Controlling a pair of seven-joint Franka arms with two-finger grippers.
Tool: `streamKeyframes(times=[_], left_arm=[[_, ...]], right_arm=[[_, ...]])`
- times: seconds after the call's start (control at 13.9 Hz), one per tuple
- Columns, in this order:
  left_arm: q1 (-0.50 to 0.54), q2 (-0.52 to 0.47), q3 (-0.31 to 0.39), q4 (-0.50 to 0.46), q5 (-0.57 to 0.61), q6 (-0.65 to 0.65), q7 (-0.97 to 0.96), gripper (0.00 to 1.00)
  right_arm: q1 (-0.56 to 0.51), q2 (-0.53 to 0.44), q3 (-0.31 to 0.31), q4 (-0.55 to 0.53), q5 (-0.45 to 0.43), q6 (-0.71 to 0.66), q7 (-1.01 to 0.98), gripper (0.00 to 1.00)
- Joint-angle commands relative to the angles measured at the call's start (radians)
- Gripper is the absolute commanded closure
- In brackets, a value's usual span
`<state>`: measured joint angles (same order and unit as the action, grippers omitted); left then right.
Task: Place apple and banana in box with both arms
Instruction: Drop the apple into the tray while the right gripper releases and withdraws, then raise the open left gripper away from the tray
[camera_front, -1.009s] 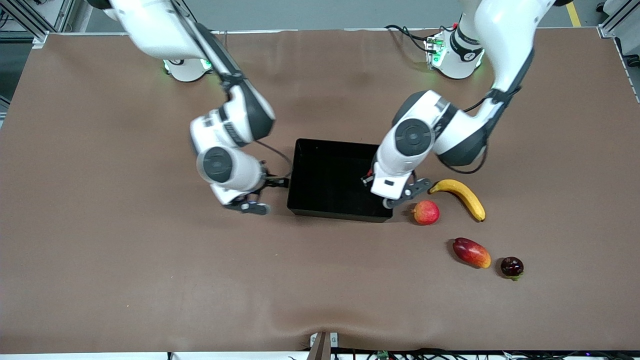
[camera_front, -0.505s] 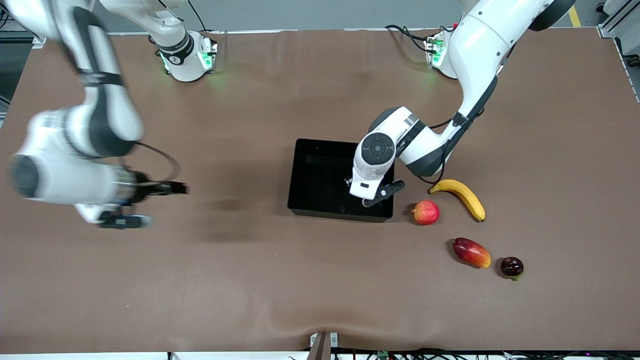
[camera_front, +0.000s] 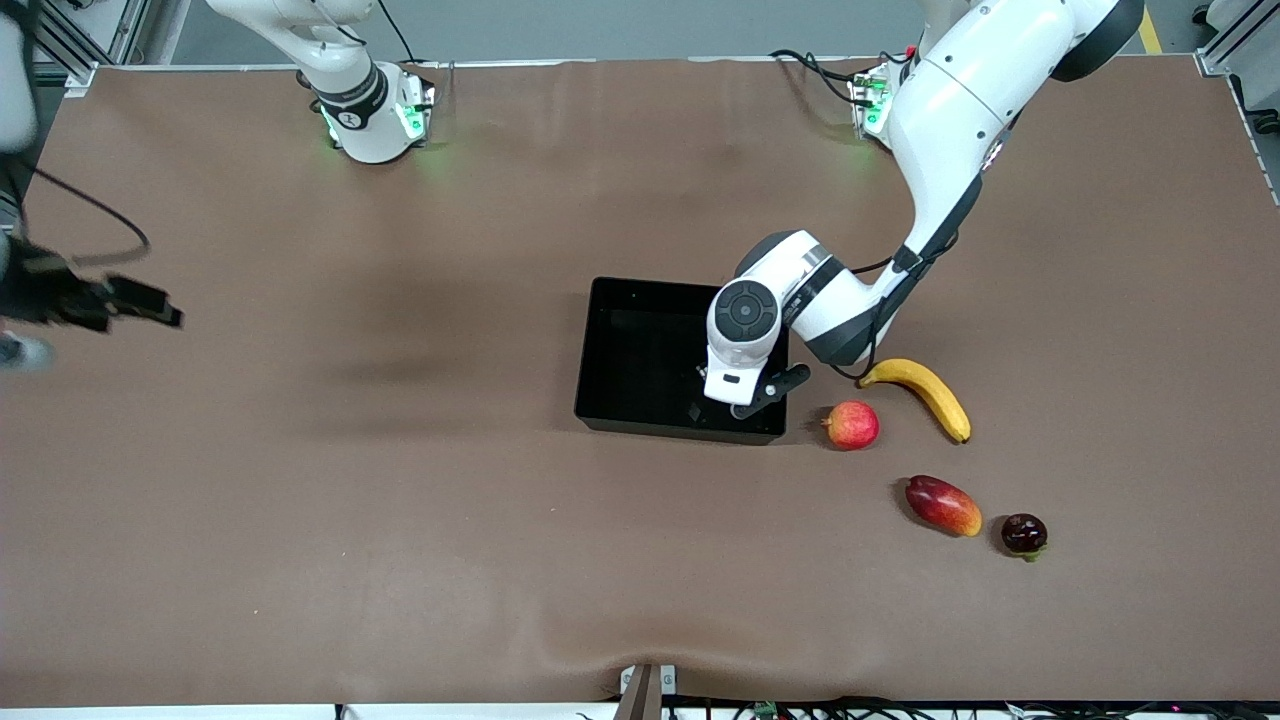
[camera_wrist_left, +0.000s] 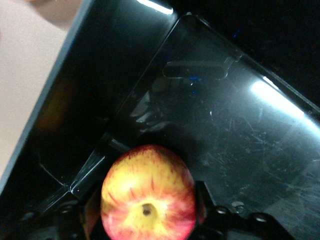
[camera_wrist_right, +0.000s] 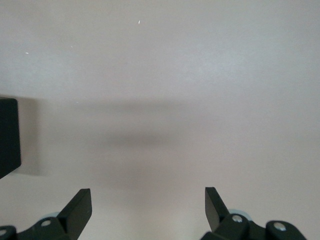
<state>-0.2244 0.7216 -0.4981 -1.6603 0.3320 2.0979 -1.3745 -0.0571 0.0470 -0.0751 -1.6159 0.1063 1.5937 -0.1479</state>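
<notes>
My left gripper is over the corner of the black box nearest the fruits. In the left wrist view the red-and-yellow streaked apple sits between its fingers, just above the glossy box floor. The apple is hidden under the wrist in the front view. The yellow banana lies on the table beside the box, toward the left arm's end. My right gripper is open and empty, over bare table toward the right arm's end.
A pinkish-orange round fruit lies next to the box's near corner, between box and banana. A red-yellow mango and a small dark fruit lie nearer the front camera. A box corner shows in the right wrist view.
My right arm has swung away from the box to the right arm's end of the table. My left gripper has moved down over the box's inside.
</notes>
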Motion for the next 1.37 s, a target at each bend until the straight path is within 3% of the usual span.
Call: streamKeyframes(times=[0.0,0.14,0.43,0.58,0.94,1.3], left_arm=[[0.016,-0.046,-0.004,-0.001,0.025,0.004,-0.029,0.0],[0.042,-0.118,-0.004,0.007,0.025,-0.015,-0.018,0.0],[0.131,-0.231,-0.011,0.133,-0.016,-0.206,0.034,0.0],[0.196,-0.263,-0.011,0.204,-0.019,-0.313,0.205,0.0],[0.405,-0.405,-0.014,0.217,-0.027,-0.404,0.63,0.0],[0.556,-0.516,-0.007,0.212,-0.183,-0.457,0.949,0.0]], right_arm=[[0.061,-0.068,-0.031,-0.018,-0.034,-0.038,0.039,0.0],[0.112,-0.102,-0.032,-0.016,-0.104,-0.107,0.204,0.0],[0.112,-0.116,-0.052,0.037,-0.116,-0.179,0.219,0.0],[0.108,-0.111,-0.055,0.063,-0.126,-0.189,0.153,0.0],[0.075,-0.11,-0.058,0.063,-0.126,-0.236,0.07,0.0],[0.114,-0.11,-0.055,0.065,-0.12,-0.253,0.062,0.0]])
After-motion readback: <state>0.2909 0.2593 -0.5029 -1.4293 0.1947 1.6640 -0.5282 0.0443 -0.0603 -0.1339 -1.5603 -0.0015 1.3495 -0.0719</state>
